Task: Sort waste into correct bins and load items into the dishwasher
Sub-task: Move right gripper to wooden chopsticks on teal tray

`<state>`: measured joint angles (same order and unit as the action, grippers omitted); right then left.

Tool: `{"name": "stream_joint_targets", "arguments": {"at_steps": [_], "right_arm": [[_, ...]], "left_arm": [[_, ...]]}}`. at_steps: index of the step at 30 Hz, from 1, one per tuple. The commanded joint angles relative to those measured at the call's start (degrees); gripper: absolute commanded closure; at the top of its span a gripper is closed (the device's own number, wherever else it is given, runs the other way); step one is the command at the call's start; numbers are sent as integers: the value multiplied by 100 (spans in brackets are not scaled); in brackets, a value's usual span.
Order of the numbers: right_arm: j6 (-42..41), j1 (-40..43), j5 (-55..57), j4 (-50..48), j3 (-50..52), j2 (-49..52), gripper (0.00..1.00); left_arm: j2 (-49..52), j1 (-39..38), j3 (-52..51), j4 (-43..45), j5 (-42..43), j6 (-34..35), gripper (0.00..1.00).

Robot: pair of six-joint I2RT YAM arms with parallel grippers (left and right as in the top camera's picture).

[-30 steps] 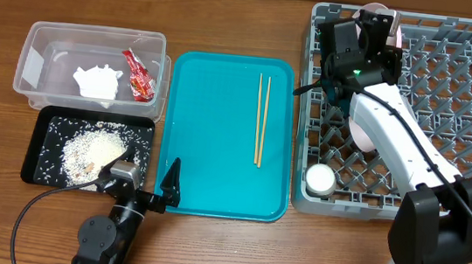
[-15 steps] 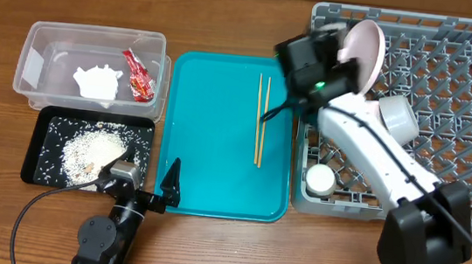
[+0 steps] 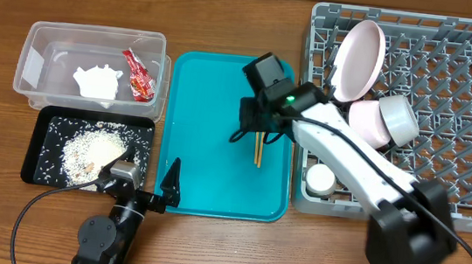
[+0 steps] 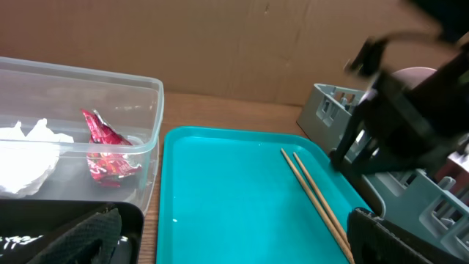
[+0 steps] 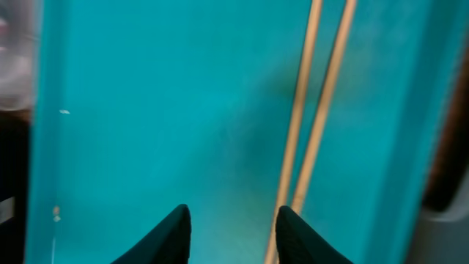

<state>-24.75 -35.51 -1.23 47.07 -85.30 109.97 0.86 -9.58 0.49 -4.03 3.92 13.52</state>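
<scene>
The chopsticks (image 3: 257, 154) lie side by side on the turquoise tray (image 3: 207, 155) in the middle of the overhead frame, their upper part hidden under the right arm. The right gripper (image 5: 233, 224) hangs low over the tray close beside them, its claw narrowly parted with nothing between the fingers. The left gripper (image 4: 234, 216) sits at the tray's lower left edge, claw spread wide and empty. At right, the dish rack (image 3: 460, 173) holds a small white cup (image 3: 320, 178) in its lower left corner.
</scene>
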Motion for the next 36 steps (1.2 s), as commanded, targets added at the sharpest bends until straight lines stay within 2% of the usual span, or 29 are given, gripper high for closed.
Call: {"name": "stream_joint_targets", "arguments": {"at_steps": [1,9,14,15,19,22,26,30,36], "right_arm": [[-249,42,-315,-116,103,457,65],[-249,50,374,-302,103,885,66],[-251,13,164,-282,103,898,84],[-254,-4,68,-271,103,898,85],[-426,-59,79,-155,109,901,79],[-420,-46,527,-175,107,898,69],[-155,-44,577,-197,98,898,70],[-162,-37,570,-197,101,901,78],[-188,-4,564,-243,101,1054,78]], "left_arm": [[-57,61,-22,-4,37,61,0],[-57,61,-22,-4,37,61,0],[-57,61,-22,-4,37,61,0],[-57,61,-22,-4,37,61,0],[-55,61,-22,-4,35,61,0],[-55,61,-22,-4,37,61,0],[-55,61,-22,-4,37,61,0],[-55,61,-22,-4,37,61,0],[-55,61,-22,-4,37,61,0]]}}
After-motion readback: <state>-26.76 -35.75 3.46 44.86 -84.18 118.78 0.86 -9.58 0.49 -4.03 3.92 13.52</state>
